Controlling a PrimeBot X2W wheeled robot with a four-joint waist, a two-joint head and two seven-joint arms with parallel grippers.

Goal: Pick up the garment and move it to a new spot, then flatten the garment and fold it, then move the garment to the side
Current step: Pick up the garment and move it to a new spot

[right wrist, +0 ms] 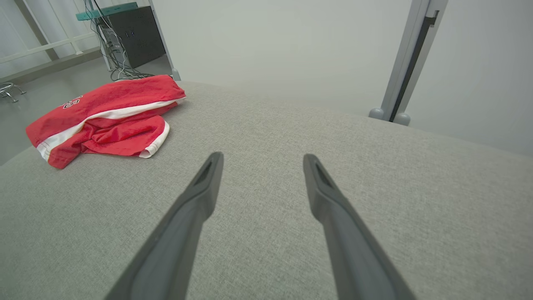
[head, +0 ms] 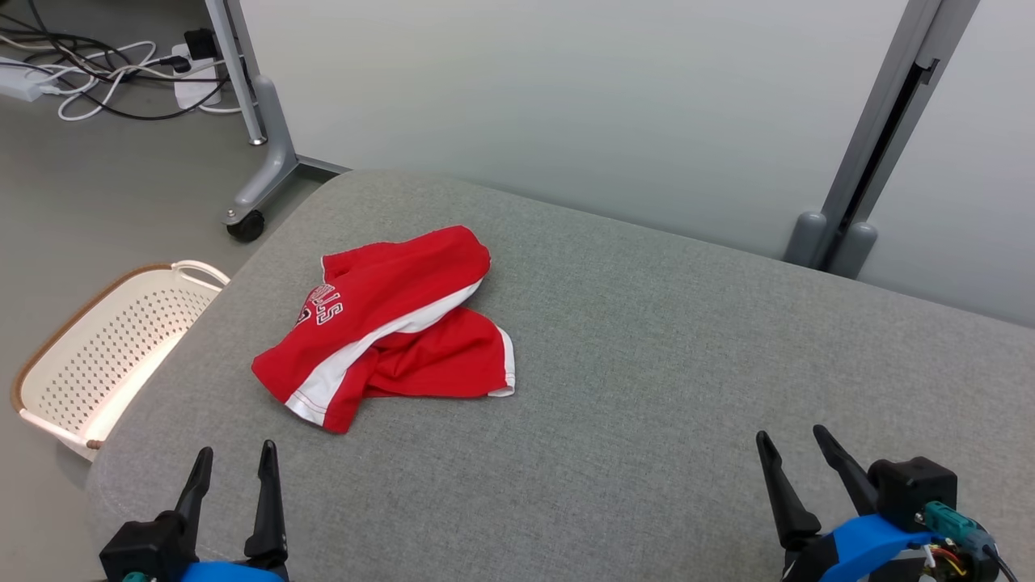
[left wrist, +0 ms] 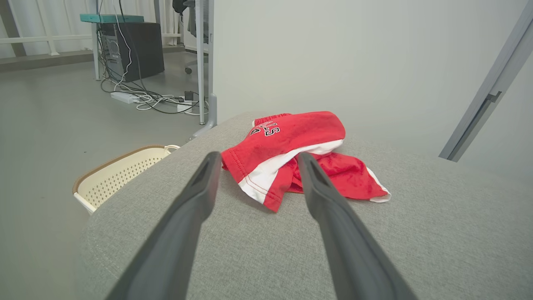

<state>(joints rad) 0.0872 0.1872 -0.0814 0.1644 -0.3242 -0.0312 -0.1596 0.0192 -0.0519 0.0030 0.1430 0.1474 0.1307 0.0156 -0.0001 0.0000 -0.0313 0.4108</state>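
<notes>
Crumpled red shorts (head: 388, 323) with white trim lie on the left half of the grey fabric-covered surface (head: 663, 356). The left pincer (head: 236, 449) and right pincer (head: 789, 433) hover at its near edge, fingers apart, holding nothing, both clear of the shorts. A cream perforated basket (head: 105, 356) stands on the floor just beside the surface's left side.

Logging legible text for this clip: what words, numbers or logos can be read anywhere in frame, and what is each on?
"LLS": white outlined letters on the red garment, seen from the head view. The start of the word is hidden by a fold.
Mark next to those letters: partly hidden, unreadable.
Basket: no readable text.
</notes>
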